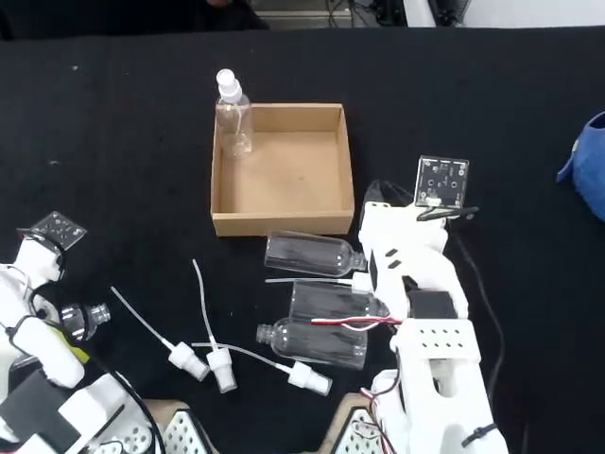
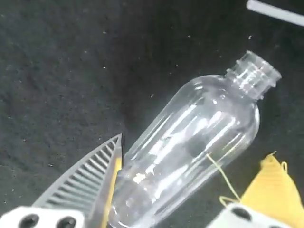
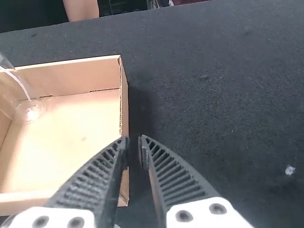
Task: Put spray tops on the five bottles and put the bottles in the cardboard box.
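Between the clamped fingers of the left gripper (image 2: 194, 149), a clear, topless plastic bottle with a threaded neck (image 2: 204, 118) is held at the near left of the black table (image 1: 142, 189). A capped clear bottle (image 1: 233, 118) is stood in the brown cardboard box (image 1: 284, 223), beside whose right wall the right gripper (image 3: 133, 140) is closed, empty.

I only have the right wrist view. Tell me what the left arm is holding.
Observer: The left gripper is shut on an uncapped bottle.
Operator: Report what else is lying out.
Observer: Three other bottles lie on their sides in front of the cardboard box.
Operator: Now what goes on them.
Observer: At least three loose spray tops lie near those bottles, on the left arm's side.
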Controlling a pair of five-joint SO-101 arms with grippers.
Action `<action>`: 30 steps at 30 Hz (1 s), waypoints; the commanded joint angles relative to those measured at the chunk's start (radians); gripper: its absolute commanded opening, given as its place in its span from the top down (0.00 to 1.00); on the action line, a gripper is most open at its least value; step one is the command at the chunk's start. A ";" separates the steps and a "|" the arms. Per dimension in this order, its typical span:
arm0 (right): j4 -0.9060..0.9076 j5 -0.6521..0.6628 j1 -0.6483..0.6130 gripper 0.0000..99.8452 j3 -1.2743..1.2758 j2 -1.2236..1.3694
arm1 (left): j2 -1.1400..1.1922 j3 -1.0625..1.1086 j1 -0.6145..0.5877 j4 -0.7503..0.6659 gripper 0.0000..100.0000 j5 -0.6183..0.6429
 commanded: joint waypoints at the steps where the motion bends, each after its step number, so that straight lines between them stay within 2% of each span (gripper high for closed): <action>1: -0.021 -0.008 -0.025 0.97 -0.012 -0.019 | -0.017 -0.001 -0.015 -0.011 0.77 -0.381; 4: -0.021 -0.008 -0.025 0.97 -0.012 -0.019 | -0.017 -0.001 -0.016 -0.011 0.90 -0.367; 6: -0.021 -0.008 -0.025 0.97 -0.012 -0.019 | -0.017 -0.001 -0.007 -0.009 0.97 -0.298; 7: -0.021 -0.008 -0.025 0.97 -0.012 -0.019 | -0.017 -0.002 -0.005 -0.009 0.97 -0.269; 18: -0.025 -0.008 -0.025 0.97 -0.012 -0.019 | -0.018 -0.042 -0.088 -0.008 0.96 -0.043; 20: -0.025 -0.008 -0.025 0.97 -0.012 -0.019 | -0.018 -0.054 -0.105 0.048 0.95 0.008; 22: -0.023 -0.008 -0.025 0.97 -0.012 -0.019 | -0.018 -0.105 -0.139 0.143 0.91 0.034; 25: -0.023 -0.008 -0.025 0.97 -0.012 -0.019 | -0.003 -0.199 -0.174 0.245 0.79 0.043; 27: -0.023 -0.008 -0.025 0.97 -0.012 -0.019 | -0.003 -0.205 -0.186 0.241 0.75 0.035; 30: -0.021 -0.008 -0.025 0.97 -0.012 -0.019 | -0.003 -0.186 -0.171 0.198 0.76 0.035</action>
